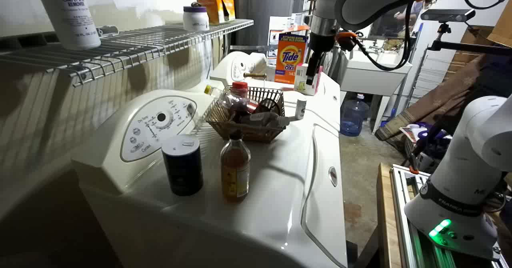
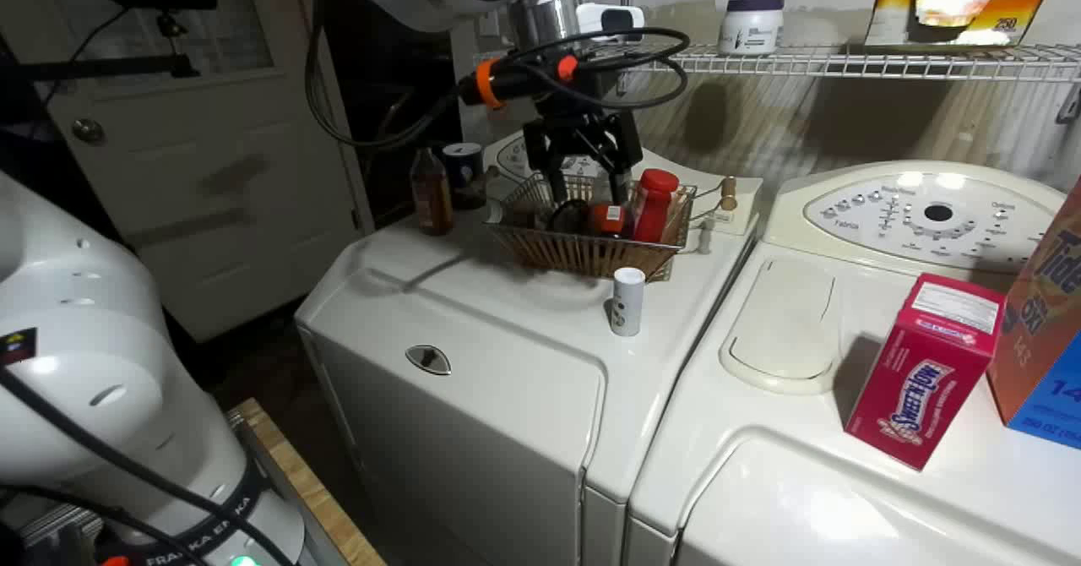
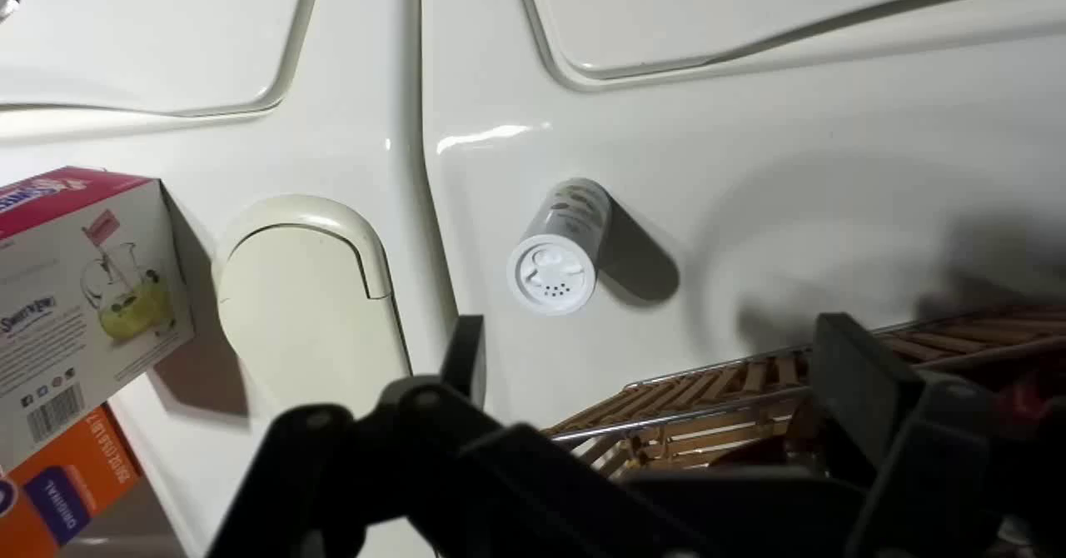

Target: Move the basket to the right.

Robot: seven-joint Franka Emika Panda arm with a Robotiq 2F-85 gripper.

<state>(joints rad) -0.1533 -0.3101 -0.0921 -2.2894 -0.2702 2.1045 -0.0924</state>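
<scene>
Since the hand (image 2: 589,195) hangs spread apart and holding nothing, it should first centre over one edge of the basket (image 2: 583,255), which rests on the worktop (image 2: 549,317) near the shaker (image 2: 627,304). With a red bottle (image 2: 655,207) inside, a firm, square pinch and slow, level travel should suit best.

Basket (image 2: 583,251): slatted, wood-look, metal wire edging. Appliance top (image 2: 524,300): glossy, smooth. Tool (image 2: 589,196): matt.

Dark canister (image 1: 184,172) near amber bottle (image 1: 235,167), white shaker (image 2: 627,304) apart
</scene>
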